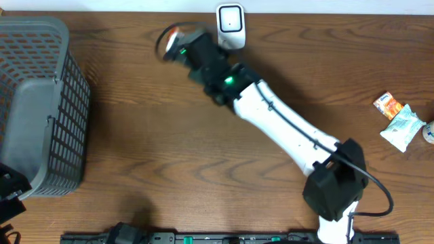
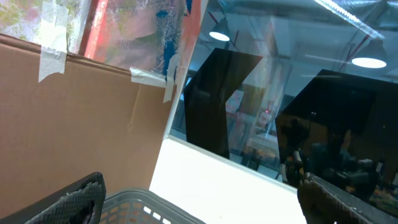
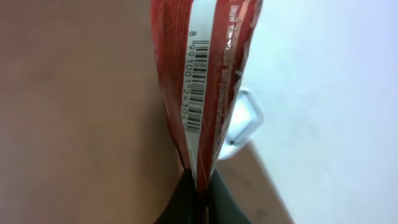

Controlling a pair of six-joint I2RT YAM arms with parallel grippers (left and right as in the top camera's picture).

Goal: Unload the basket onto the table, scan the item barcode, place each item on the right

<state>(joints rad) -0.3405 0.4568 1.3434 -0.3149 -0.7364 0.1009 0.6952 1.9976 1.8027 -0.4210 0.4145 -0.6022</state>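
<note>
Red packet (image 3: 205, 81) runs off the top edge in the right wrist view, and its last barcode digits are smeared. Right fingers (image 3: 186, 205) pinching its lower end are dark and cut by the bottom edge. Scanner (image 3: 245, 121) behind it is blurred and mostly covered. Overhead, the packet is a blurred smear, half hidden by the right arm (image 1: 285, 129). Basket (image 1: 41, 102) is cut by the left edge. Left arm (image 1: 10, 196) is only a corner sliver. Small packets (image 1: 397, 118) at right have unreadable print. An object (image 1: 429, 132) is clipped by the right edge, can't identify. Left fingers (image 2: 78, 202) are cut by the bottom edge of their own view.
</note>
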